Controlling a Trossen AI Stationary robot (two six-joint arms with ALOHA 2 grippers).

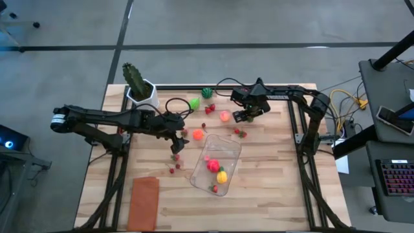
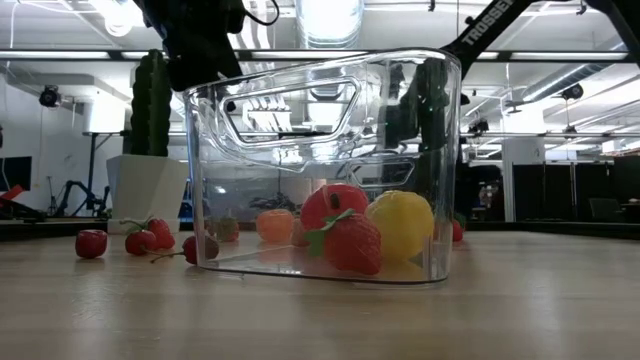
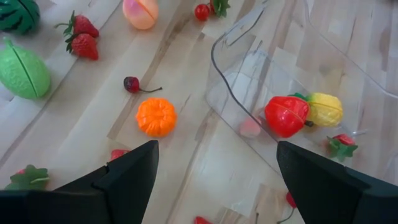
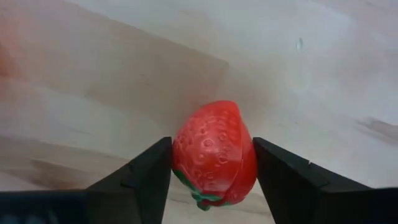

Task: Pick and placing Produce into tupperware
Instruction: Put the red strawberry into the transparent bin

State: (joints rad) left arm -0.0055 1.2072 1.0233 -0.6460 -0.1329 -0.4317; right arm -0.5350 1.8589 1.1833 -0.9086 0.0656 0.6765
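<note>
The right gripper [image 4: 211, 165] sits low over the counter [image 1: 272, 194], its two fingers closed against both sides of a red strawberry [image 4: 214, 155]. The left gripper [image 3: 214, 171] hangs wide open and empty above an orange toy [image 3: 156, 117], just beside the tupperware [image 1: 217, 162] holding a few fruits.

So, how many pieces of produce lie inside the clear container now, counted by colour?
Red: 2, a round fruit and a strawberry
Yellow: 1, a lemon
Total: 3 in the tupperware
A faint pink blur at its wall is unclear and not counted.
</note>
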